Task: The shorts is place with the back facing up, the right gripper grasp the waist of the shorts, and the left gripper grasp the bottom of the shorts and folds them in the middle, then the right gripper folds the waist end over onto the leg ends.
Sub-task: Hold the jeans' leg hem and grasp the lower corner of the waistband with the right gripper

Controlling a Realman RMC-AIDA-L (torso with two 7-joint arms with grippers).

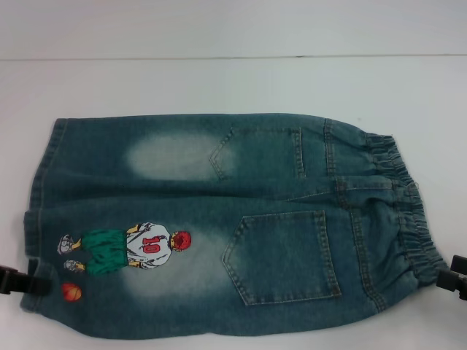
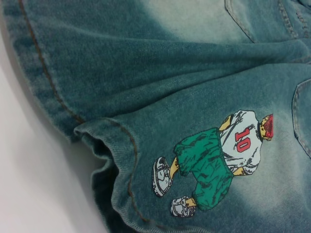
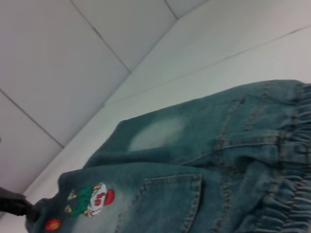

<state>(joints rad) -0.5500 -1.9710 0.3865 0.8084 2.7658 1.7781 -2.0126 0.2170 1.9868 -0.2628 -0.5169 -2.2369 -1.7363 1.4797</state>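
Observation:
The shorts (image 1: 219,219) lie flat, back up, with both patch pockets showing. The waist end (image 1: 408,211) points right and the leg ends (image 1: 33,211) point left. My left gripper (image 1: 38,281) is at the near left corner beside the orange ball (image 1: 71,292), shut on the bottom of the shorts. In the left wrist view that hem (image 2: 121,141) is puckered up next to the number 10 print (image 2: 214,165). The right wrist view shows the left gripper (image 3: 30,211) at the same corner. My right gripper (image 1: 446,279) is just over the near corner of the waist (image 3: 291,160).
The shorts rest on a white table (image 1: 233,80). Its far edge (image 1: 233,57) runs across the top of the head view, with a pale tiled wall (image 3: 58,58) behind it. Bare table shows beyond the shorts and in a narrow strip at the near side.

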